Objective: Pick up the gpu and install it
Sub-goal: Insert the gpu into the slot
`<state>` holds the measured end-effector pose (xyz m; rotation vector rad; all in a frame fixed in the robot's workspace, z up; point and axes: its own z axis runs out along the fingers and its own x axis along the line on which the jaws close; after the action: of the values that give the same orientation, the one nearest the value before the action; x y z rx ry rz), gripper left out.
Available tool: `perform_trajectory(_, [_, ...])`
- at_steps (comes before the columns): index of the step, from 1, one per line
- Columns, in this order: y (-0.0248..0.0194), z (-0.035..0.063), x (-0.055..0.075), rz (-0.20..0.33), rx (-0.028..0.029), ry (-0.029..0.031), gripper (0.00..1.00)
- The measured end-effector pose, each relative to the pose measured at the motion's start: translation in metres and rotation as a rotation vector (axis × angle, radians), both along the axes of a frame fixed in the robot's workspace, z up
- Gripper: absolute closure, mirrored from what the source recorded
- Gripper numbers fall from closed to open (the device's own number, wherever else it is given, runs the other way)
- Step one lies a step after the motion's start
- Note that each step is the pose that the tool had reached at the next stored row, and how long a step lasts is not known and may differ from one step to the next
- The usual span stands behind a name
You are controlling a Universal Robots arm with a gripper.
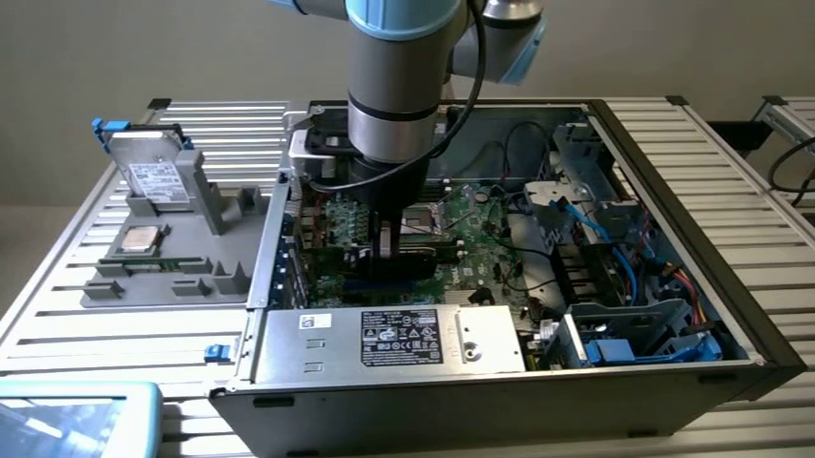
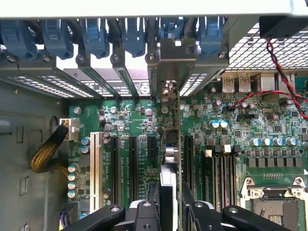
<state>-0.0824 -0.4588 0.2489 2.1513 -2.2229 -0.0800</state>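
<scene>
The gpu (image 2: 172, 155) stands on edge between my fingers, seen edge-on in the wrist view. Its silver end bracket (image 2: 175, 60) sits against a rear slot opening of the computer case. The card's lower edge runs along a black expansion slot on the green motherboard (image 2: 231, 120); I cannot tell whether it is seated. My gripper (image 2: 169, 197) is shut on the card, one black finger on each face. In the exterior view my gripper (image 1: 386, 248) reaches straight down into the open case (image 1: 675, 205), with the gpu's dark body (image 1: 418, 256) beside it over the motherboard (image 1: 482, 234).
Blue slot latches (image 2: 91, 33) line the case's rear wall. A white slot (image 2: 94, 163), a yellow sleeved cable (image 2: 45, 154), red and black wires (image 2: 284, 82) and the CPU socket (image 2: 276, 207) flank the card. A power supply (image 1: 395, 339) fills the near side. A grey tray holds a hard drive (image 1: 156, 176).
</scene>
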Motion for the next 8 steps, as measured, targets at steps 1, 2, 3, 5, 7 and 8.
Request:
perform_trajectory(1, [0.0, 0.0001, 0.0, 0.0, -0.0001, 0.0001, 0.72])
perform_trajectory(2, [0.0, 0.0001, -0.0001, 0.0, -0.0002, 0.0002, 0.72])
perform_trajectory(3, [-0.0001, 0.0001, -0.0001, 0.0, -0.0002, 0.0002, 0.72])
perform_trajectory(5, [-0.0001, 0.0001, -0.0001, 0.0, -0.0002, 0.0002, 0.72])
perform_trajectory(7, [-0.0001, 0.0, -0.0003, 0.0, -0.0001, 0.0003, 0.72])
perform_trajectory(8, [-0.0003, 0.0, -0.0004, 0.0, -0.0001, 0.0005, 0.72])
